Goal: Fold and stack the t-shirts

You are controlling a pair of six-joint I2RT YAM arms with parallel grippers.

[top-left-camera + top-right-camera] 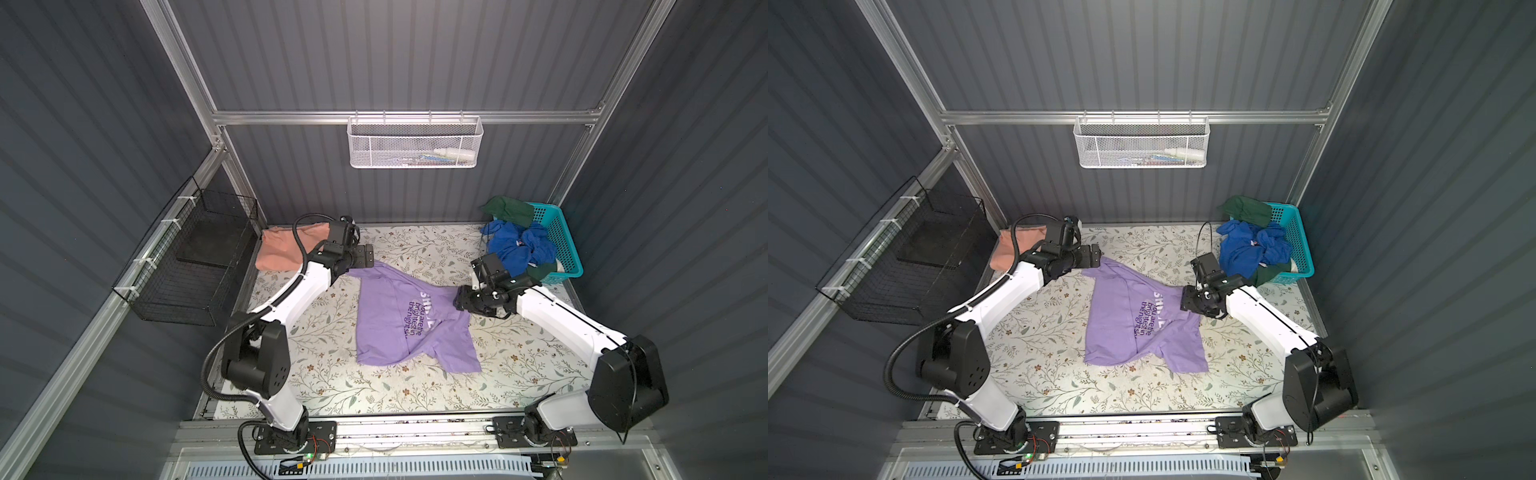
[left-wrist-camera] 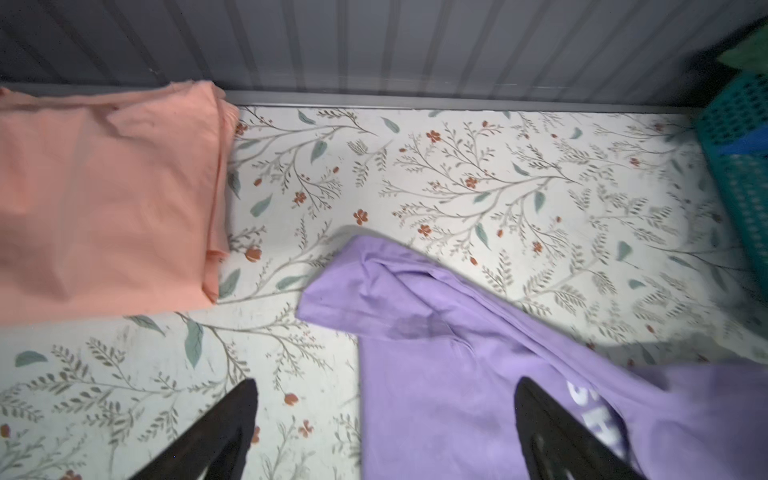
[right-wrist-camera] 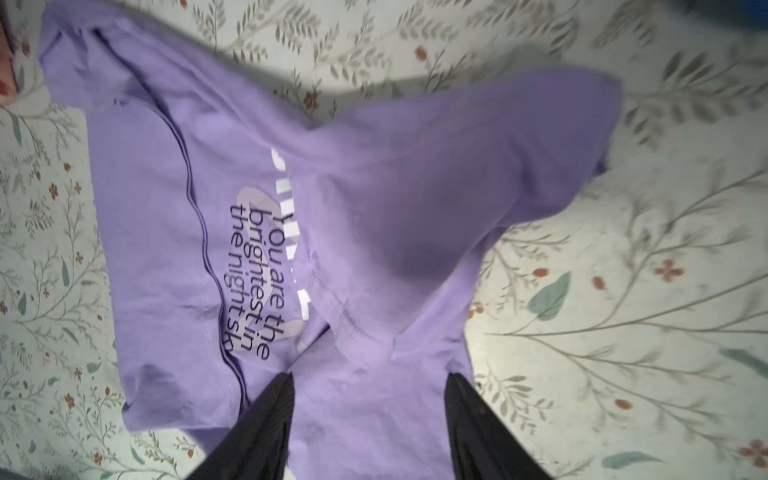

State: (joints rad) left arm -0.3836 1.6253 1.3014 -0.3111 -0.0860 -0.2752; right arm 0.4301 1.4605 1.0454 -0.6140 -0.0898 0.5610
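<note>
1. Black fingers [image 3: 266, 415] of the right gripper [image 3: 370, 378] stand parted just above the lavender tee [image 3: 166, 249] — cloth shows in the gap, but none of it looks pinched
2. That tee lies in the middle of the table [image 2: 124, 374], print side up and rumpled; the dark lettering runs sideways, and a flap on the shirt's right side laps over the white word, hiding part of it
3. Its far-left sleeve tip points at the left gripper [image 2: 386, 384], whose jaws are spread wide and empty, one finger above bare table and one above purple cloth
4. Handling, as I judge it: light, limp cotton that will sag, stretch and drag on the floral cover, with no stiffness to push against. Best taken at the sewn edges — shoulder seams or hem corners — one arm on each side, pinching both layers so it lifts flat
5. Folded at the far-left corner sits the salmon tee [image 1: 278, 249], apart from the lavender one and likely the base of the stack
6. Far right, a turquoise basket [image 1: 561, 241] holds blue garments [image 1: 515, 245] and green garments [image 1: 507, 210] that spill over its rim
</note>
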